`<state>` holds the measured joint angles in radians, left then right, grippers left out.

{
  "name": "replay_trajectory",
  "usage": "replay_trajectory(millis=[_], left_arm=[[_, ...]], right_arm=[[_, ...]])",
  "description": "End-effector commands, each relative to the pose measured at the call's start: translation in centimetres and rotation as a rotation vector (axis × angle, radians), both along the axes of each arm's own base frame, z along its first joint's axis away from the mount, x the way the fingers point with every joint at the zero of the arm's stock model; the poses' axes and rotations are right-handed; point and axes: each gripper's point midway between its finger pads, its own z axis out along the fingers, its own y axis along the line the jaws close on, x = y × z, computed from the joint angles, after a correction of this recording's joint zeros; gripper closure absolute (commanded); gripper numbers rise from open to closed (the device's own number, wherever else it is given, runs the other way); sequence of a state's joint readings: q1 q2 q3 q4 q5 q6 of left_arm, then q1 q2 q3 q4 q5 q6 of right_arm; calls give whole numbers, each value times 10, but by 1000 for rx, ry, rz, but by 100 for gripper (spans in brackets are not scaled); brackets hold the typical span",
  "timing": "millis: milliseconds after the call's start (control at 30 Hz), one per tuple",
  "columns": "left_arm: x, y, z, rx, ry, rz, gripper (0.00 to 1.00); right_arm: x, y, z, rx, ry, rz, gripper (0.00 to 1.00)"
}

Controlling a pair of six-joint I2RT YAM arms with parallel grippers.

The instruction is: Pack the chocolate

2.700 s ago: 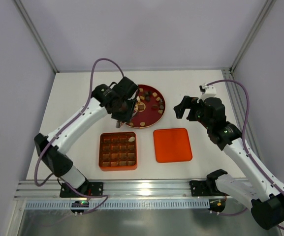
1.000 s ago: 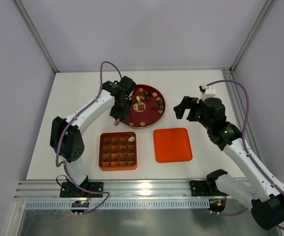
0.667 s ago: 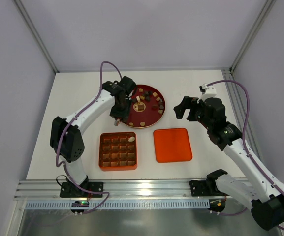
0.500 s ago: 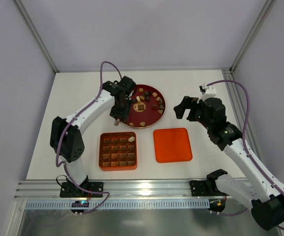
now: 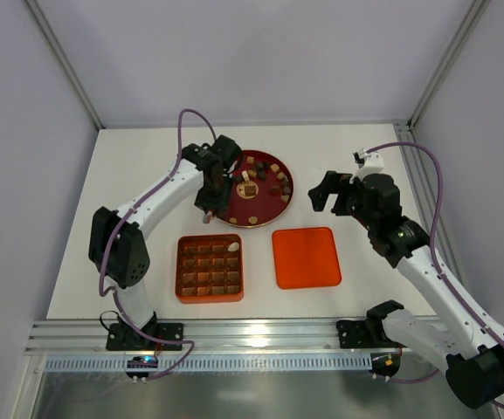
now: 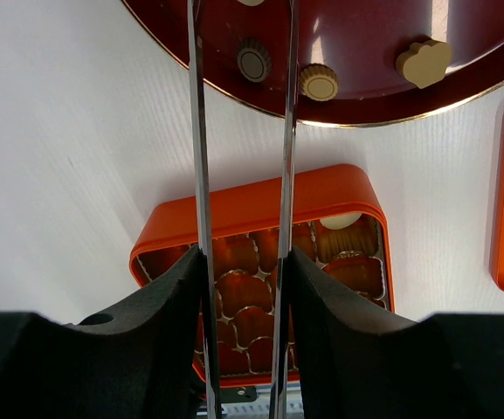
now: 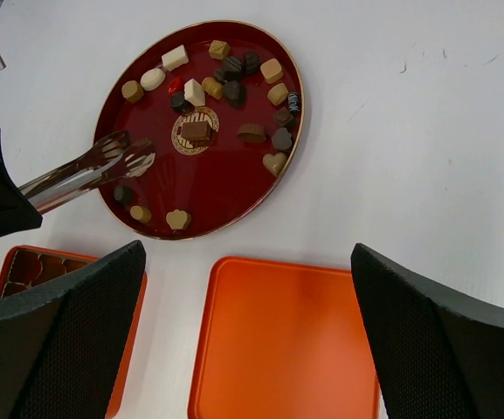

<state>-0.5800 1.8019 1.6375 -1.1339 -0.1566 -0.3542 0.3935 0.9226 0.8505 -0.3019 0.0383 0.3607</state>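
Observation:
The chocolate [image 5: 265, 182] lies as several small dark brown, light brown and cream pieces on a round dark red plate [image 5: 269, 216]; it also shows in the right wrist view [image 7: 234, 87]. My left gripper [image 5: 211, 190] is shut on metal tongs [image 6: 201, 175]. The tong tips [image 7: 131, 155] are slightly apart over the plate's left side, near a brown piece; I cannot tell whether they grip it. The orange gridded box [image 5: 209, 267] holds one cream piece [image 6: 341, 221]. My right gripper [image 5: 326, 194] is open and empty, above the table to the plate's right.
The flat orange lid [image 5: 306, 257] lies right of the box and also shows in the right wrist view [image 7: 291, 340]. Grey walls stand close on the left, the back and the right. A metal rail [image 5: 234, 336] runs along the near edge.
Since 2.7 s ago the left arm has changed posture, its elbow swung in toward the middle of the table. Over the last second nothing has visibly moved. The right arm is still.

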Motion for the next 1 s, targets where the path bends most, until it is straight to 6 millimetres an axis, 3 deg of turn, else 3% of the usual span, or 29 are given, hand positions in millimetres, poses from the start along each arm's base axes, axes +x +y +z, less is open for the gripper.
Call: replay_trajectory(millis=[0,967], left_arm=[[1,4,14,-10,-42,-2,58],[-4,6,14,-12,-30,0,59]], right_arm=[[0,1,13,9,-49,8,0],[1,2,15,11,-51,11,0]])
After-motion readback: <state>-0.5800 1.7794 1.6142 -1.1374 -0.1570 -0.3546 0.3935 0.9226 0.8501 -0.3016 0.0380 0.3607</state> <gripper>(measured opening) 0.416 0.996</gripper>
